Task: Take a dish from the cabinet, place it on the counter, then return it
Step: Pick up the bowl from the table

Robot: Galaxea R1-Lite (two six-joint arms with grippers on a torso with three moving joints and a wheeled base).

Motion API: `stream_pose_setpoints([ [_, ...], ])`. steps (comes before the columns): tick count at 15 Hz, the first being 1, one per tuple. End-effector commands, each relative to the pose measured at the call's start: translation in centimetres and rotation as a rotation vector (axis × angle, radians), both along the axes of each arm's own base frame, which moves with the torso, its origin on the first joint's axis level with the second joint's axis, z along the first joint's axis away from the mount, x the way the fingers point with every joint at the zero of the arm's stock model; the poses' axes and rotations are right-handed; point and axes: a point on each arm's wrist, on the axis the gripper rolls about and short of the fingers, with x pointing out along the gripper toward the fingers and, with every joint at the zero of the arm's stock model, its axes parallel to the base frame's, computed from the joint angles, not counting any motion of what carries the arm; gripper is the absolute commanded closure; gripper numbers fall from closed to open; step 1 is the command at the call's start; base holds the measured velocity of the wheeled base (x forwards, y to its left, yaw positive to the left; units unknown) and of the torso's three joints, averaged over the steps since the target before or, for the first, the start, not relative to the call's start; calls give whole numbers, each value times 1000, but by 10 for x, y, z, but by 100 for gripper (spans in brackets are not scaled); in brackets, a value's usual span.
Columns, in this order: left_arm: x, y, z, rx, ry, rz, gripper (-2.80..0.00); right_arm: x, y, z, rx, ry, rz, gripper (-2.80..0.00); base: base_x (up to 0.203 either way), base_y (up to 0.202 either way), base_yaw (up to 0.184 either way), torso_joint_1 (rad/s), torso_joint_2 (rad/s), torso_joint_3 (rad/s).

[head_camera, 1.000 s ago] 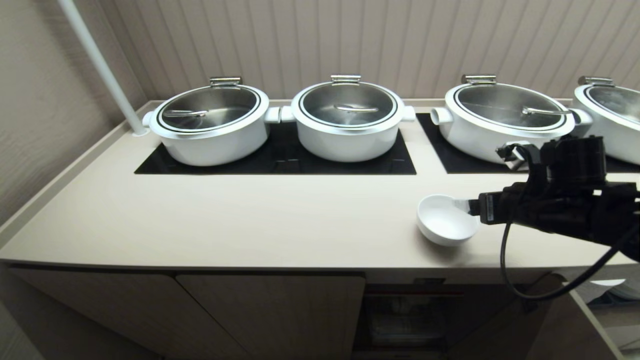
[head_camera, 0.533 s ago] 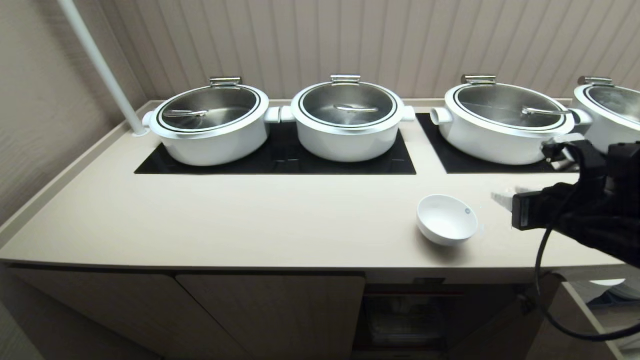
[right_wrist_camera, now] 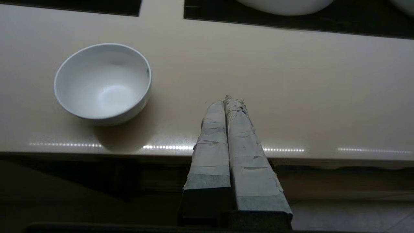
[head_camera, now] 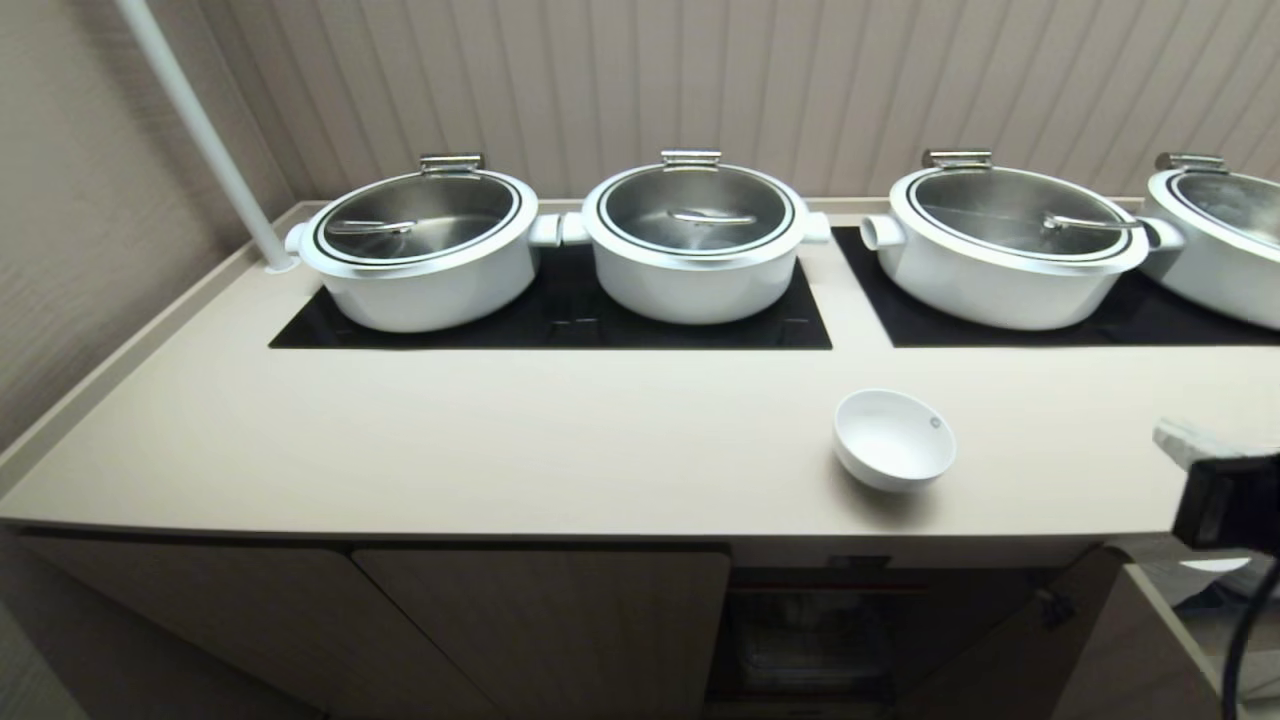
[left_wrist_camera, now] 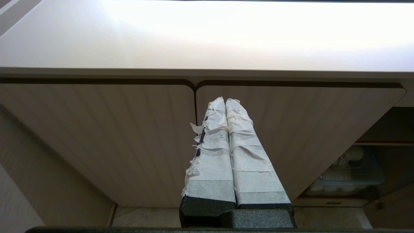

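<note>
Head view: your bowl [head_camera: 893, 440] stands upright on the worktop [head_camera: 520, 440], near the front edge and in front of the pots [head_camera: 1010, 245], touching nothing. The right end effector [head_camera: 1185, 442] hangs at the far right, well apart from it.

Left wrist view: the left end effector [left_wrist_camera: 226, 102] is clenched on nothing, parked before the shut cabinet doors [left_wrist_camera: 106, 136].

Right wrist view: the right end effector [right_wrist_camera: 228, 100] is also clenched and empty, above the worktop's front edge beside the bowl.

Expect glazed ceramic: stiff, light, slick and chippable. I'd pinch the rim wall on the side nearest you, one finger inside and one outside, and lift gently.
</note>
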Motion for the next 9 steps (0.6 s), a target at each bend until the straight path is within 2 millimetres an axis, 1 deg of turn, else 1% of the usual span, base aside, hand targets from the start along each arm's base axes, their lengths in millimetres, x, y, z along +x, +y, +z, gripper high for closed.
stream_pose_setpoints([
  [1, 0, 0, 0, -1, -1, 0, 0, -51, -10, -7, 18, -112, -15, 0, 0, 0, 0, 0, 0, 0],
  [3, 0, 0, 0, -1, -1, 0, 0, -84, -18, -24, 24, -163, -40, 0, 0, 0, 0, 0, 0, 0],
  [5, 0, 0, 0, -1, -1, 0, 0, -112, -22, -42, 28, -208, -46, 0, 0, 0, 0, 0, 0, 0],
  [7, 0, 0, 0, -1, -1, 0, 0, -130, -24, -60, 26, -214, -39, 0, 0, 0, 0, 0, 0, 0],
  [9, 0, 0, 0, -1, -1, 0, 0, -143, -23, -77, 16, -197, -21, 0, 0, 0, 0, 0, 0, 0],
])
